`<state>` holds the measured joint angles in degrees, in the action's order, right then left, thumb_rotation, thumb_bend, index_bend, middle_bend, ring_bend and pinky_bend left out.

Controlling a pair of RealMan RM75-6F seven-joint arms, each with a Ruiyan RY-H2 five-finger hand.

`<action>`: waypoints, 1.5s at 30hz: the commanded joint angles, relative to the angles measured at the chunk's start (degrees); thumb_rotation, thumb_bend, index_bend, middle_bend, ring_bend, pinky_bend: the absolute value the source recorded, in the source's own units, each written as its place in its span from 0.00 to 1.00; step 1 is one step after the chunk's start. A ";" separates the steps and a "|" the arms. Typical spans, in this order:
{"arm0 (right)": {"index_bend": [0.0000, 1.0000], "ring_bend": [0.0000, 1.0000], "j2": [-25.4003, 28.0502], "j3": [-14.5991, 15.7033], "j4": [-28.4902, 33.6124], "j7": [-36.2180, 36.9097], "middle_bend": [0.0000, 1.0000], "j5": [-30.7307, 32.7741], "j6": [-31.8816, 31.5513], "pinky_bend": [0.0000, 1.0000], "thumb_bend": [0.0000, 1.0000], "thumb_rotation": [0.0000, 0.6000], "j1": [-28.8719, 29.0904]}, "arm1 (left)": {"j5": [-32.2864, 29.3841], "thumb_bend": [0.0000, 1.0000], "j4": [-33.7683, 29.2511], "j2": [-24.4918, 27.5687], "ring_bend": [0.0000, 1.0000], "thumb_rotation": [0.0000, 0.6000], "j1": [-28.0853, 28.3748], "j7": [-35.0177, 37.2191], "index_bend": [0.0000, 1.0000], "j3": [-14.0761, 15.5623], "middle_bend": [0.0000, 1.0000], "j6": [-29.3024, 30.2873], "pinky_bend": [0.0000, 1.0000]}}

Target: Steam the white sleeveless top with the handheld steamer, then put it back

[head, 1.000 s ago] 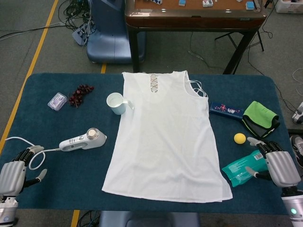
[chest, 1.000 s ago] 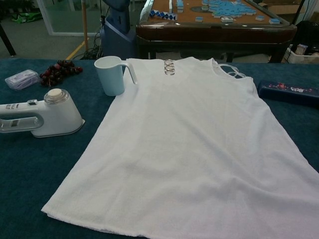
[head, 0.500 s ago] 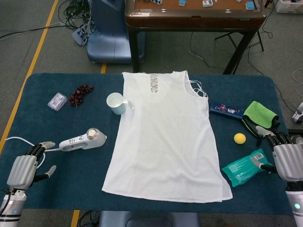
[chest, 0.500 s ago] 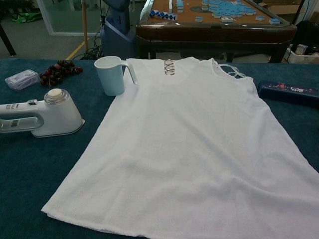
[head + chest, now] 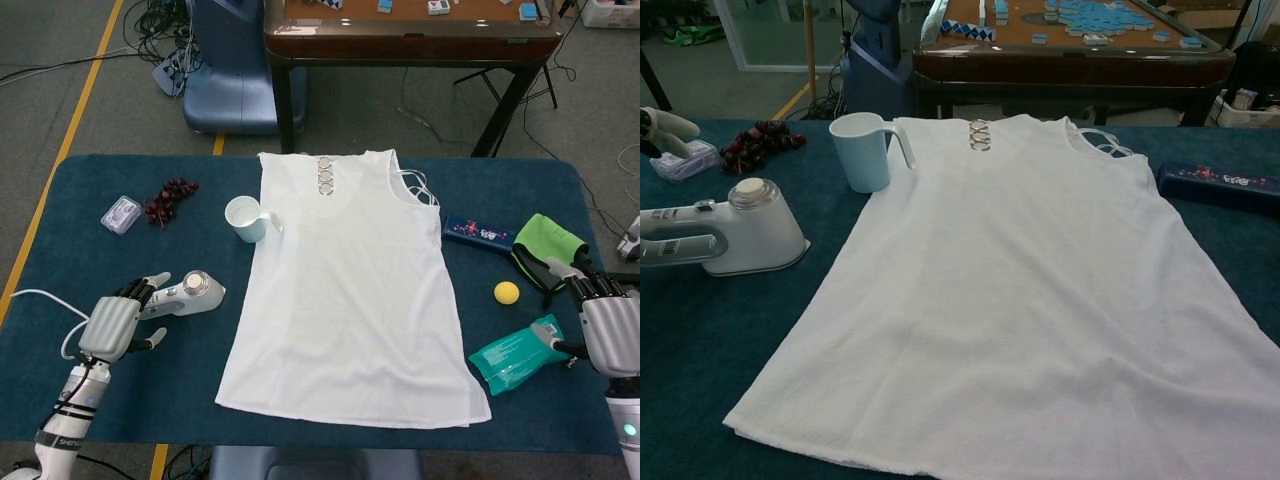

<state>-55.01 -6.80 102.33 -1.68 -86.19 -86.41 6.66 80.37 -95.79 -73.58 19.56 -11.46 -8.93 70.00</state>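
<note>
With our left hand point(image 5: 112, 324) spread empty over the handle of the steamer point(image 5: 183, 295), which lies beside the flat top point(image 5: 350, 290), we risk knocking it sideways or snagging its cord point(image 5: 40, 297).

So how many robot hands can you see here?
2. The left hand hovers over the steamer's handle, left of the white top; the right hand is at the table's right edge, by the teal packet.
</note>
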 commanded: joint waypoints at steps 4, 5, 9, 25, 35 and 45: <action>0.15 0.18 0.44 0.37 -0.28 0.76 0.28 -0.10 -0.24 0.22 0.14 1.00 -0.49 | -6.71 0.17 3.23 -4.04 0.16 1.00 3.33 -7.92 0.07 -1.90 0.14 -2.81 0.31; 0.15 0.18 0.50 0.45 -0.34 0.94 0.28 -0.12 -0.26 0.22 0.14 1.00 -0.59 | -7.91 0.17 3.85 -4.59 0.16 1.00 3.66 -8.99 0.07 -2.19 0.14 -2.92 0.31; 0.15 0.18 0.59 0.57 -0.69 1.28 0.28 -0.06 -0.34 0.22 0.14 1.00 -0.81 | -11.67 0.17 5.82 -5.86 0.13 1.00 4.82 -11.79 0.07 -2.76 0.12 -4.04 0.29; 0.15 0.18 0.97 0.98 -0.85 1.98 0.28 -0.15 -0.05 0.22 0.14 1.00 -1.15 | -24.30 0.17 10.16 -8.55 0.08 1.00 8.59 -18.52 0.19 -4.08 0.08 -7.04 0.27; 0.15 0.18 1.35 1.17 -0.86 2.27 0.28 0.55 0.69 0.22 0.14 1.00 -1.28 | -26.96 0.17 17.13 -12.47 0.18 1.00 10.47 -15.63 0.30 -5.78 0.19 -6.94 0.28; 0.15 0.18 1.32 1.11 -1.39 2.73 0.28 1.15 1.84 0.22 0.14 1.00 -0.86 | -28.95 0.17 22.26 -16.07 0.26 1.00 12.00 -13.30 0.35 -6.86 0.28 -7.41 0.35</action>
<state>-53.70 -5.69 100.95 1.04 -85.05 -84.59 5.79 51.45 -74.16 -89.08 31.28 -25.22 -15.53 62.38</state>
